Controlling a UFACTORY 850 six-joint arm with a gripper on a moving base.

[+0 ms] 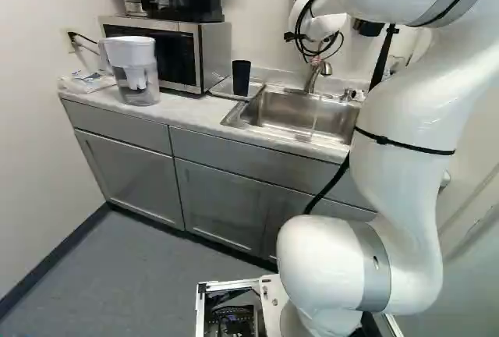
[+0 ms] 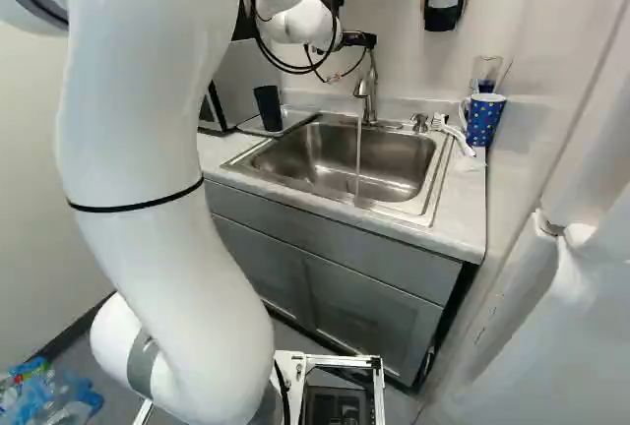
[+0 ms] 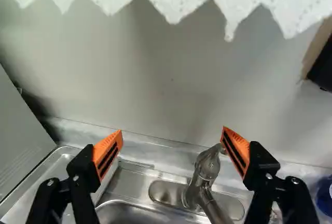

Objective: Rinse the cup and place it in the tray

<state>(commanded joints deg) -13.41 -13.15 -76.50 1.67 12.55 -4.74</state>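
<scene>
Cup (image 1: 241, 77) stood in tray (image 3: 44, 182), likely placed; water (image 2: 358, 159) ran. Gripper (image 3: 172, 129) fingers were apart above tap (image 3: 206, 168); shutting it off likely came next.

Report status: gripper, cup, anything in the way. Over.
Gripper open, nothing held. Black cup on the tray beside the sink. Water running. Faucet close to the gripper, possible snag.

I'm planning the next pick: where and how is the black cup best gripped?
Probably by the upper wall just below the rim, with the gripper coming from the sink side: the black cup stands upright, shows no handle and seems to narrow toward its base, while the microwave crowds its other side.
</scene>
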